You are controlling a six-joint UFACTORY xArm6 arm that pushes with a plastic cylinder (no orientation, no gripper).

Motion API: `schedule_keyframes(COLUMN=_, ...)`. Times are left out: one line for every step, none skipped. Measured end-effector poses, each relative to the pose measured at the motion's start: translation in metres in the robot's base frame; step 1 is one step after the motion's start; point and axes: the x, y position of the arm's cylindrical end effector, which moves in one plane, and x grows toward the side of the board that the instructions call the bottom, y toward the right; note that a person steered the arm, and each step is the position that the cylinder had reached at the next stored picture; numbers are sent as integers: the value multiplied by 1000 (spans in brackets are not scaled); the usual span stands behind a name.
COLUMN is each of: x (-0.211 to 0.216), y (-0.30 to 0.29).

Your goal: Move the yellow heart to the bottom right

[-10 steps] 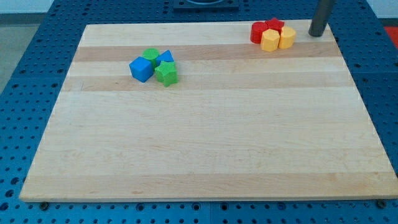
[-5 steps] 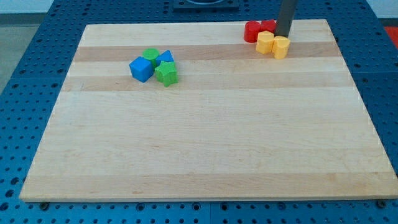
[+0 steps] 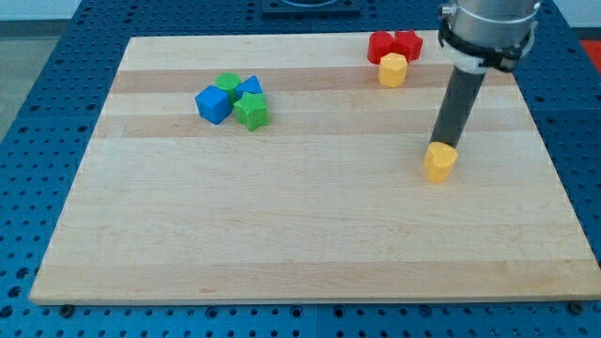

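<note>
My tip (image 3: pixel 443 145) is only the bare end of a dark rod, so it has no fingers to spread or clasp; it stands touching the upper edge of the small yellow heart-shaped block (image 3: pixel 439 161). That block lies right of the middle of the pale wooden board (image 3: pixel 282 235), well apart from every other block and far short of the bottom right corner.

To push well, I judge that the tip should stay centred behind the heart, on its top-left side, so that the thrust runs down and toward the view's right. An off-centre contact would likely let the block turn and slip past the rod. Slowing near the corner should keep the heart from going over the edge.

Near the top edge sit a yellow hexagonal block (image 3: pixel 392 69) and, just above it, two red blocks (image 3: pixel 394 45) of unclear shape, touching each other. At upper left a blue cube (image 3: pixel 213 103), a green star-like block (image 3: pixel 251 111), a green rounded block (image 3: pixel 227 83) and a blue triangular block (image 3: pixel 250 87) huddle together.

No brand, label or readable writing shows anywhere
</note>
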Motion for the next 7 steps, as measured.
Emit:
schedule_keyframes(x=19, y=-18)
schedule_keyframes(x=31, y=-46)
schedule_keyframes(x=55, y=-72)
schedule_keyframes(x=84, y=-65)
schedule_keyframes(x=113, y=-39)
schedule_keyframes(x=130, y=-17)
schedule_keyframes(x=133, y=-7)
